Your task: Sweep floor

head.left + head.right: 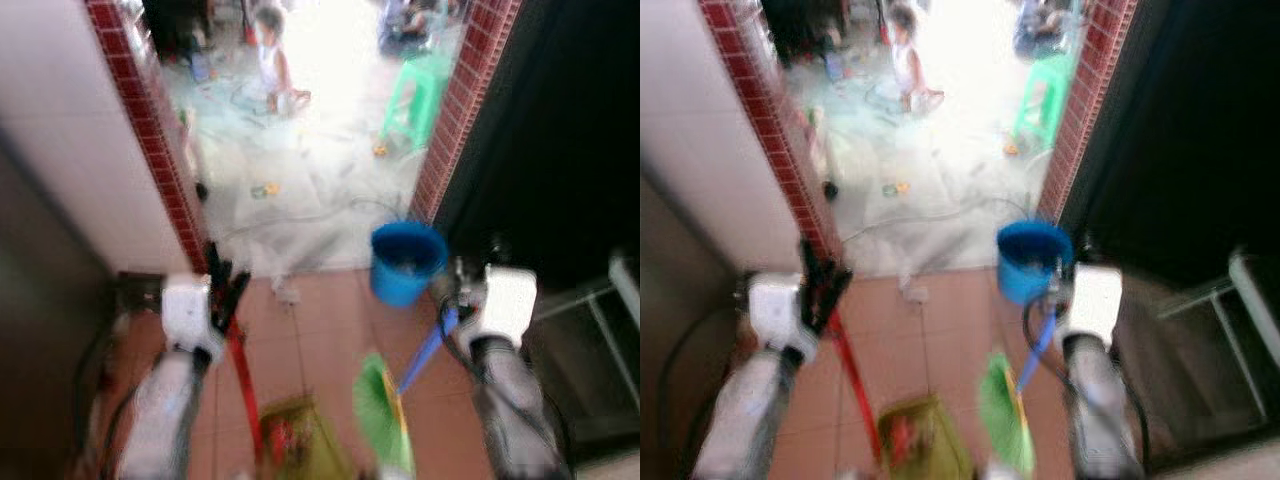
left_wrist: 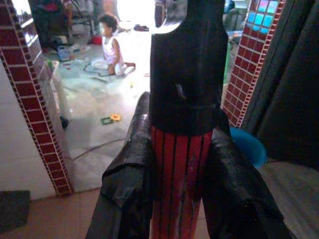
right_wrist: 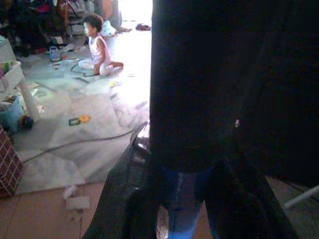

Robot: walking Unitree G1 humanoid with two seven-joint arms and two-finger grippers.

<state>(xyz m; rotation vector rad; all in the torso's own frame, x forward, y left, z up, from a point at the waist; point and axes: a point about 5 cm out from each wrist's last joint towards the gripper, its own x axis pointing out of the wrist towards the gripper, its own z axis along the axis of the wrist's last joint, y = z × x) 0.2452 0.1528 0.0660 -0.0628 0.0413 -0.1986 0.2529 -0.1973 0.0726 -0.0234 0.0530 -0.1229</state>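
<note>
My left gripper (image 1: 224, 287) is shut on the red handle (image 1: 243, 375) of a yellow-green dustpan (image 1: 300, 437) that rests on the terracotta tile floor (image 1: 310, 340). In the left wrist view the red striped handle (image 2: 180, 179) sits clamped between the black fingers (image 2: 127, 194). On the other side, my right gripper (image 1: 455, 292) is shut on the blue handle (image 1: 426, 354) of a green broom (image 1: 380, 410), whose head hangs low beside the dustpan. The right wrist view shows that blue handle (image 3: 182, 211) squeezed between its fingers.
A blue bucket (image 1: 407, 262) stands at the doorway's right side. Red brick pillars (image 1: 150, 130) (image 1: 465, 100) frame the opening. Beyond it a person (image 1: 272, 60) sits on a littered pale floor with a cable (image 1: 300, 220) and a green stool (image 1: 420, 95). A paper scrap (image 1: 287, 293) lies at the threshold.
</note>
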